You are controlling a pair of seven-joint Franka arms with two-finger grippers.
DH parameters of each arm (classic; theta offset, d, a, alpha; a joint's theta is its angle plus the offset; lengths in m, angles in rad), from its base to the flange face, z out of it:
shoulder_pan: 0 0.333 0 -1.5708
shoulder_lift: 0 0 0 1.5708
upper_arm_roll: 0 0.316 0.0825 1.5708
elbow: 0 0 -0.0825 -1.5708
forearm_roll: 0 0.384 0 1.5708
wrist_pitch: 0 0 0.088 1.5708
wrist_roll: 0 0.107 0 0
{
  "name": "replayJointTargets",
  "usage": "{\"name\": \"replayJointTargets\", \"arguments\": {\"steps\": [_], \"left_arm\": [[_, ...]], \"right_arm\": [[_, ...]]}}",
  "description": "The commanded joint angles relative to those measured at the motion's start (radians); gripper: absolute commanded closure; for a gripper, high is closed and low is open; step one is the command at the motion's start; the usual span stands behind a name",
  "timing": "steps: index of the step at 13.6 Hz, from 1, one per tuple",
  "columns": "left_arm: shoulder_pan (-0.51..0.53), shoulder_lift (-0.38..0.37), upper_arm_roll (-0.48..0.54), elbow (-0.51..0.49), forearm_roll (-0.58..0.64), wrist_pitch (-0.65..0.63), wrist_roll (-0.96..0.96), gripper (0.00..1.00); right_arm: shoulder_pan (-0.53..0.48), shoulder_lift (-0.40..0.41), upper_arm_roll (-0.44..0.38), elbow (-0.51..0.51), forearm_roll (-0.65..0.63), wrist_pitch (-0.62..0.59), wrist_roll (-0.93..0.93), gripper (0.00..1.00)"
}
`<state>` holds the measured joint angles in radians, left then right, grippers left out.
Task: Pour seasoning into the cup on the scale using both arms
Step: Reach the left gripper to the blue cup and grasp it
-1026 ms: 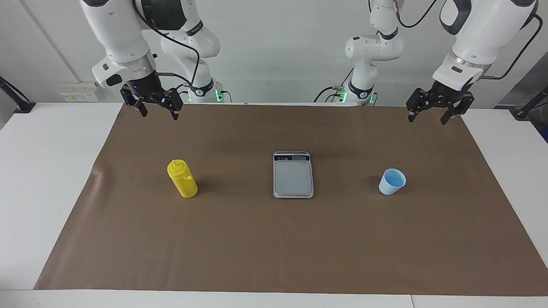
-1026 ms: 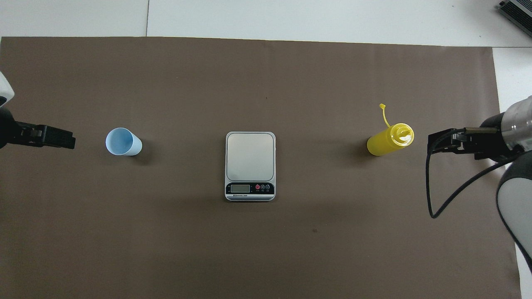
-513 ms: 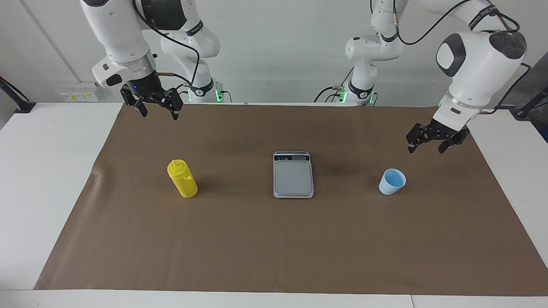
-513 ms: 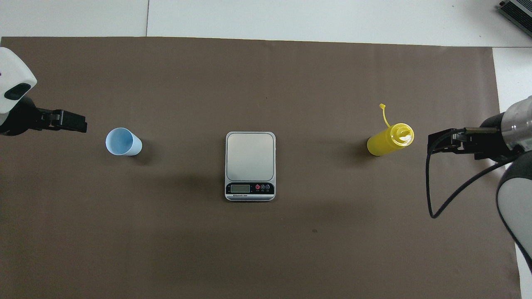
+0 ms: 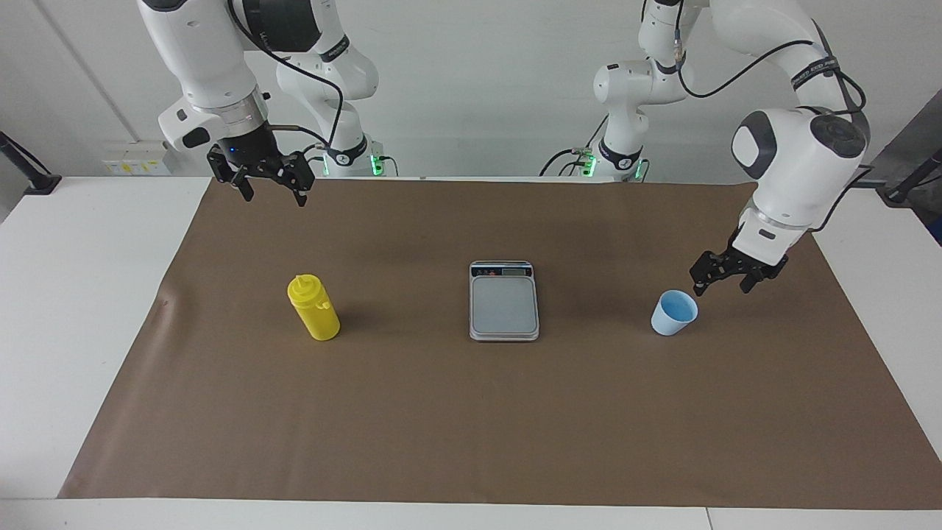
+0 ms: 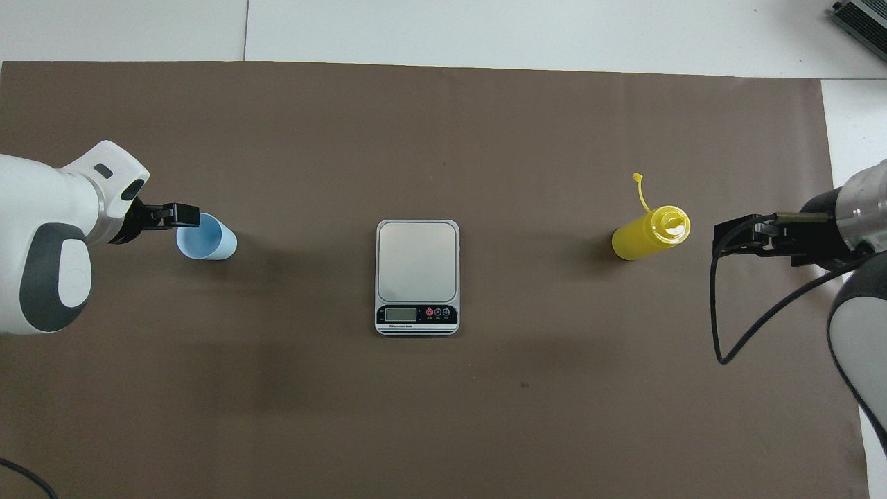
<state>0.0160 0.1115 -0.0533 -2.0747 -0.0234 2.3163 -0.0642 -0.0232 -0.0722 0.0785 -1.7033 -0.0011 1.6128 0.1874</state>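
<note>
Three things stand in a row on the brown mat (image 5: 471, 427): we see the cup (image 5: 673, 313) toward the left arm's end, the scale (image 5: 504, 302) in the middle with its display strip nearest the robots, and the seasoning (image 5: 314, 308) upright toward the right arm's end. We read no lettering on any of them. The left gripper (image 5: 727, 277) hangs just above the cup's rim, fingers spread, holding nothing. The right gripper (image 5: 269, 184) waits spread high over the right arm's end of the mat. Wide bare mat separates everything; white desk (image 5: 81, 294) borders it.
</note>
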Motion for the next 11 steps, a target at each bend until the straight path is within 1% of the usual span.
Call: {"name": "replayJointTargets", "arguments": {"steps": [1, 4, 6, 7, 8, 9, 11], "left_arm": [[0.013, 0.028, -0.008, -0.041, 0.010, 0.080, -0.019, 0.00], [0.010, 0.072, -0.008, -0.050, 0.010, 0.136, -0.019, 0.00], [0.009, 0.079, -0.008, -0.050, 0.010, 0.144, -0.020, 0.00], [0.004, 0.079, -0.008, -0.048, 0.010, 0.137, -0.019, 0.29], [0.001, 0.079, -0.008, -0.047, 0.010, 0.130, -0.019, 0.66], [0.001, 0.077, -0.007, -0.042, 0.013, 0.118, -0.006, 1.00], [0.001, 0.079, -0.007, -0.036, 0.017, 0.107, 0.009, 1.00]], "right_arm": [[-0.015, -0.008, 0.010, -0.004, -0.002, -0.004, 0.012, 0.00], [-0.015, -0.008, 0.010, -0.004, -0.002, -0.004, 0.012, 0.00], [-0.014, -0.008, 0.010, -0.004, -0.002, -0.004, 0.012, 0.00], [-0.015, -0.008, 0.010, -0.004, -0.002, -0.004, 0.014, 0.00], [-0.014, -0.008, 0.010, -0.004, -0.002, -0.004, 0.012, 0.00], [-0.014, -0.008, 0.010, -0.004, -0.002, -0.004, 0.012, 0.00], [-0.014, -0.008, 0.010, -0.004, -0.002, -0.004, 0.014, 0.00]]}}
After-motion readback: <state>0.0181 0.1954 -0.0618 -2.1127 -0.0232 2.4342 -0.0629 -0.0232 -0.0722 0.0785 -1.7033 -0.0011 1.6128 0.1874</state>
